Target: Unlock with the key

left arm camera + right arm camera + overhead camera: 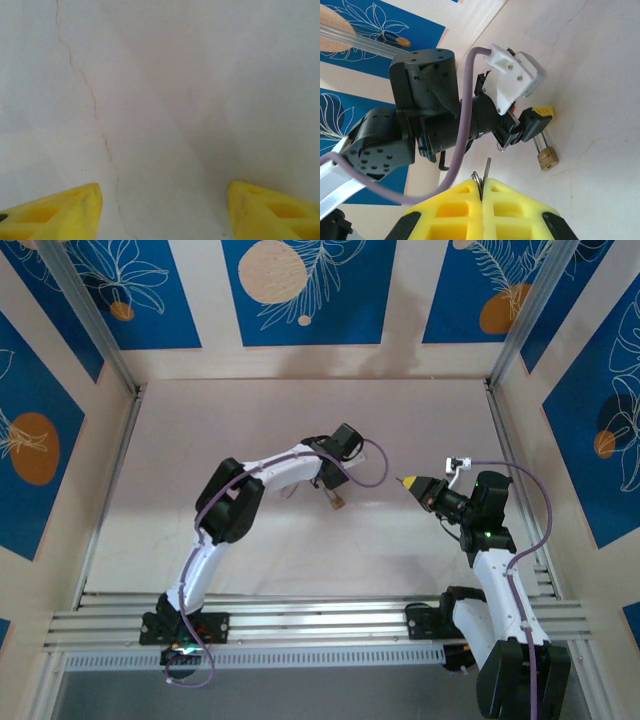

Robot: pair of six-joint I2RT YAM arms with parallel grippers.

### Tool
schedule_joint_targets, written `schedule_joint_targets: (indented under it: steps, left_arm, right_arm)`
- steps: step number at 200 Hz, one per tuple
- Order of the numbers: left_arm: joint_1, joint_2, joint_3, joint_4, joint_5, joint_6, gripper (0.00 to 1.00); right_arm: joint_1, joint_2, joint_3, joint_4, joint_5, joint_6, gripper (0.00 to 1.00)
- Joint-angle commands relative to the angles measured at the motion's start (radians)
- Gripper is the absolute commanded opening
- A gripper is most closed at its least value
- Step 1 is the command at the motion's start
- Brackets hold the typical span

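- The metal rail (320, 618) runs along the near edge and carries the bases of both my arms, left and right.
- My right hand (481, 194) is clenched on the key (487, 167). The yellow fingers are pressed together with no gap, the flat blade sticks out past their tips, and a thin wire key ring (475, 176) sits just beside it.
- From above, that hand is to the right of the middle of the counter (250, 420). Its tip points left toward the padlock and stays apart from it.
- The padlock (547, 159) is a small brass block with a silver shackle. It lies on the counter near the middle, between my two hands and much closer to the left one.
- The shackle points toward a yellow fingertip of my left hand. I cannot tell whether the two touch.
- My left hand (164, 194) is released. In its own wrist view the two yellow fingers stand wide apart, and only bare counter lies between them.
- A thin reddish crack (92, 100) wanders across the pale counter ahead of those fingers.
- A purple cable (465, 125) loops from the white camera housing on my left wrist back along the black joints of that arm.
- Farthest off, wall panels (300, 290) close in the counter. They are blue, with white line-drawn flowers and orange discs, and are set in pale frames.
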Motion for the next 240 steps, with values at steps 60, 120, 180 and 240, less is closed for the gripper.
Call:
schedule_joint_targets:
  steps: [60, 120, 180, 240]
  left_arm:
    - [0.007, -0.078, -0.093, -0.023, -0.034, -0.048, 0.64]
    - [0.006, -0.190, -0.229, -0.032, -0.018, -0.054, 0.64]
    - [0.005, -0.224, -0.250, -0.039, 0.029, -0.079, 0.65]
    - [0.010, -0.187, -0.240, -0.040, 0.023, -0.076, 0.66]
  right_arm:
    - [-0.003, -0.009, -0.006, -0.012, -0.022, -0.015, 0.00]
    - [-0.003, -0.009, -0.001, -0.009, -0.019, -0.012, 0.00]
    - [-0.002, -0.009, 0.012, -0.015, -0.019, -0.015, 0.00]
    - [-0.002, -0.012, 0.016, -0.014, -0.018, -0.013, 0.00]
